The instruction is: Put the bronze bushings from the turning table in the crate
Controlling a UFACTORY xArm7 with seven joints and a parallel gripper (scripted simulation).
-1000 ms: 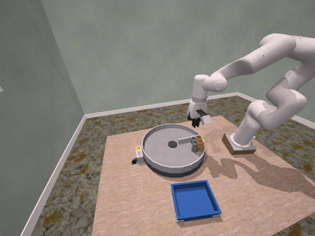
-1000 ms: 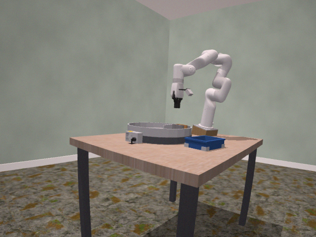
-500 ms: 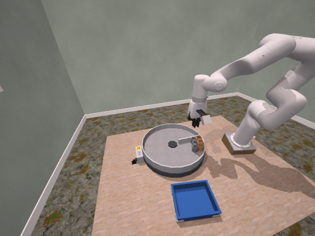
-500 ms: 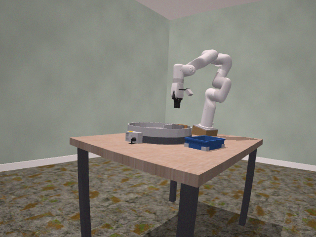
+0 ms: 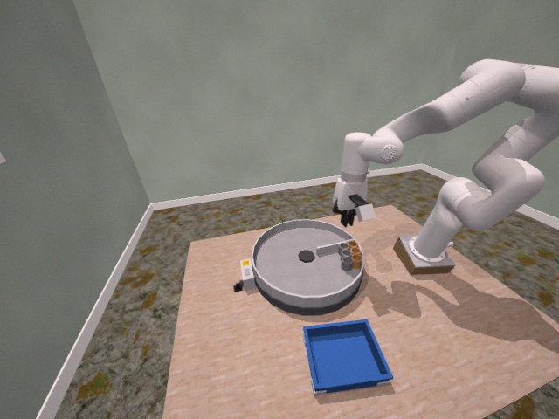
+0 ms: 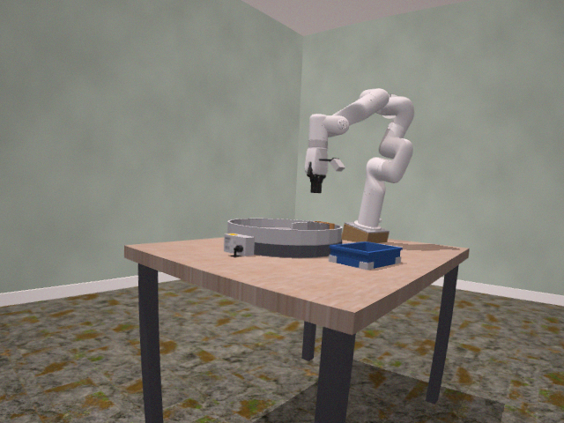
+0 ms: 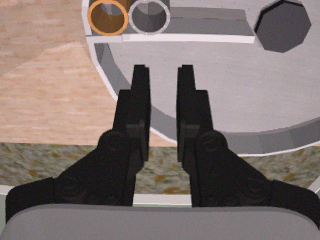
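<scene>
My gripper (image 5: 347, 223) (image 6: 315, 191) (image 7: 163, 85) points down high above the turning table (image 5: 288, 277) (image 6: 285, 235) (image 7: 240, 90), near its back right rim. Its fingers stand a narrow gap apart with nothing between them. Three bronze bushings (image 5: 356, 261) stand upright in a row along the right rim; one bronze bushing (image 7: 107, 25) shows in the wrist view. Three steel bushings (image 5: 347, 263) stand close beside them on the inner side; one steel bushing (image 7: 149, 25) shows in the wrist view. The blue crate (image 5: 345, 360) (image 6: 364, 257) is empty.
A thin divider wall (image 5: 329, 248) (image 7: 200, 38) runs inward from the rim beside the bushings. A dark hub (image 5: 307, 256) (image 7: 283, 27) sits at the turning table's centre. A control box (image 5: 247, 276) (image 6: 239, 244) with a black knob stands against its left side.
</scene>
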